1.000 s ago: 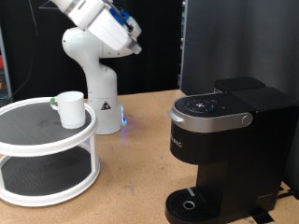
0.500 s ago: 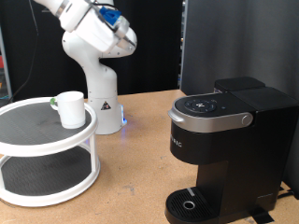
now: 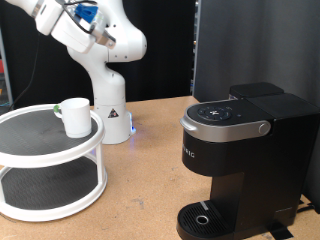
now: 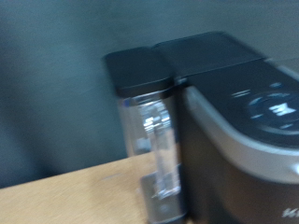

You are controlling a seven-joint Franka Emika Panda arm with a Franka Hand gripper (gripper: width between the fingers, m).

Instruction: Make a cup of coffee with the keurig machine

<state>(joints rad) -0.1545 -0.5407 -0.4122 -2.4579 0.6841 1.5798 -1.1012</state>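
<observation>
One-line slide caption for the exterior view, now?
White cup on the two-tier stand, keurig machine lid closed, drip tray bare, gripper raised at top left.

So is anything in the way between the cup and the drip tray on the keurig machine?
Nothing visible. The cup sits on the white two-tier stand's top shelf; bare wooden table lies between it and the keurig machine. The claw is raised at the top left.

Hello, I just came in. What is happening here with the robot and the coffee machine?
Nothing is being handled at this moment. The robot arm is raised at the exterior view's top left, and its gripper shows there but not in the wrist view. The white cup stands on the upper shelf of a round white rack. The coffee machine has its lid closed, and no cup is on its drip tray.
</observation>
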